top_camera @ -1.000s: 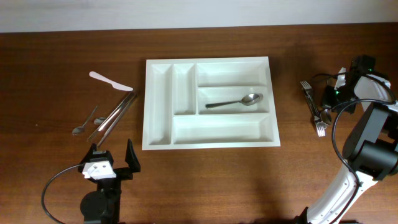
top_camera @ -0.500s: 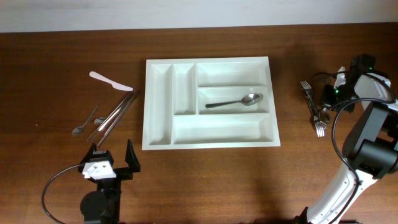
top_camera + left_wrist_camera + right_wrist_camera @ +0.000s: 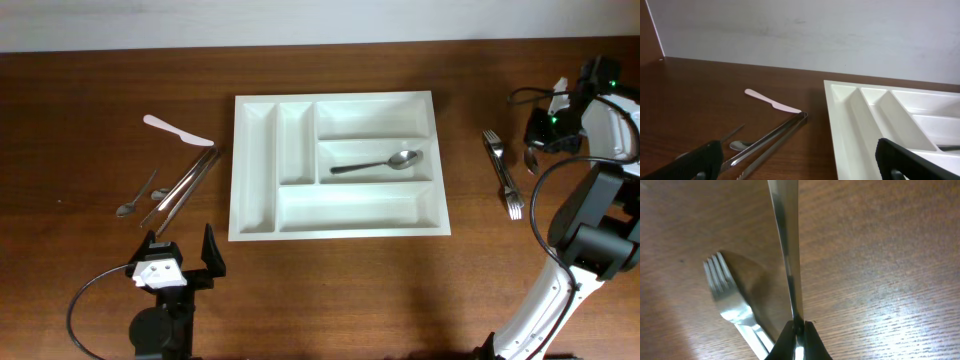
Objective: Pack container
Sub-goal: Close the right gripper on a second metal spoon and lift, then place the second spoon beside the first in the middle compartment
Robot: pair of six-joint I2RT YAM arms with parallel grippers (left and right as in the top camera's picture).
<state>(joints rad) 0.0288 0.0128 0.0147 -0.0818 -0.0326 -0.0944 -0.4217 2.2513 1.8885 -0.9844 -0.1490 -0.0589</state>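
Observation:
The white cutlery tray, the container (image 3: 335, 225), lies at the table's middle; one spoon (image 3: 380, 163) lies in its middle right compartment. Its left part also shows in the left wrist view (image 3: 850, 130). My right gripper (image 3: 541, 138) is at the far right, shut on the thin handle of a metal utensil (image 3: 785, 240), which looks like a spoon whose bowl (image 3: 531, 157) hangs just below. In the right wrist view the jaws (image 3: 797, 327) pinch that handle above the wood. My left gripper (image 3: 180, 262) is open and empty, near the front left (image 3: 800, 167).
Forks (image 3: 503, 175) lie on the wood right of the tray, and one fork head (image 3: 722, 287) shows under the held utensil. Left of the tray lie metal tongs (image 3: 185, 185), a white plastic knife (image 3: 178, 130) and two small spoons (image 3: 135, 197).
My right gripper has lifted the utensil off the spot beside the forks and moved toward the table's back. The left arm has not moved.

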